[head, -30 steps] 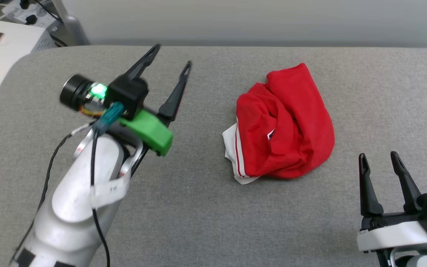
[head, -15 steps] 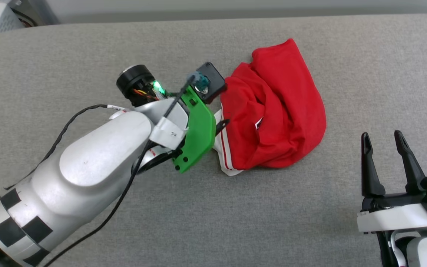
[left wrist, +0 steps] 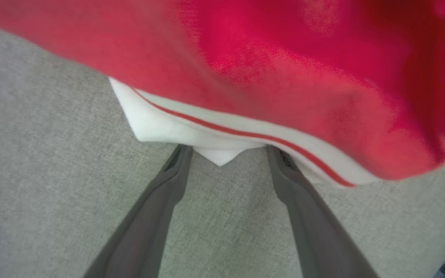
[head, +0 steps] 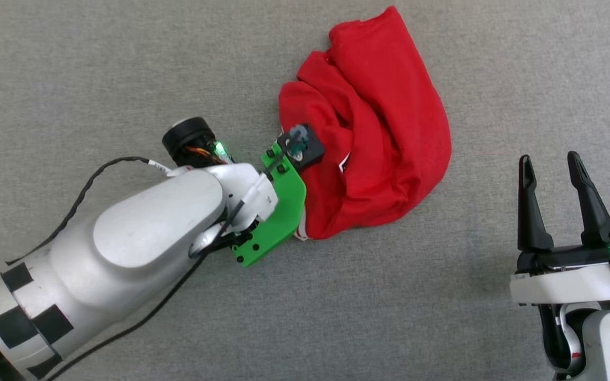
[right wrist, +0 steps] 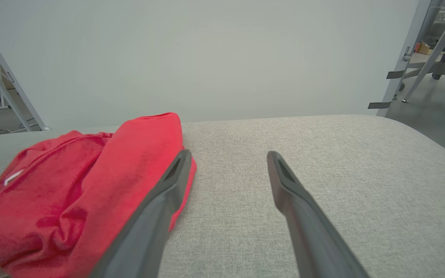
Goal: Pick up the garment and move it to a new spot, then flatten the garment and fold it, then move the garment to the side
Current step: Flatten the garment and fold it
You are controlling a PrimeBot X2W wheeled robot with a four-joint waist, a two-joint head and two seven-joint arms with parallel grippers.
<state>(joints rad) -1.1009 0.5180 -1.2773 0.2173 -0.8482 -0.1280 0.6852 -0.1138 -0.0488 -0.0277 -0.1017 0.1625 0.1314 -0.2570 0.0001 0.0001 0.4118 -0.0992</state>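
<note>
Red cloth is seen heaped on the grey fabric-covered table (head: 125, 63), toward 12 o'clock from the middle of the head view. The garment (head: 379, 132) is crumpled, not spread, and a white sleeve (left wrist: 168, 123) edged with a thin red stripe is shown at its 7 o'clock rim. The left arm is seen entering from 8 o'clock, with its green bracket (head: 278, 211) set against the heap's near edge. In the left wrist view the left gripper (left wrist: 226, 150) is held released, its two fingers spread low over the table, their tips touching the sleeve's hem and a white corner lying between them; nothing is clamped yet. The right gripper (head: 548, 159) is parked at 4 o'clock, well apart from the heap, also spread and empty, with the garment seen at 9 o'clock in its own wrist view. The step in hand is judged to be the first pick-up, at the point of taking hold. For the next move, the fingers would need to be pushed a little further around the sleeve's edge and then closed firmly, so that enough cloth is caught for the heap to be lifted and carried to a new spot.
</note>
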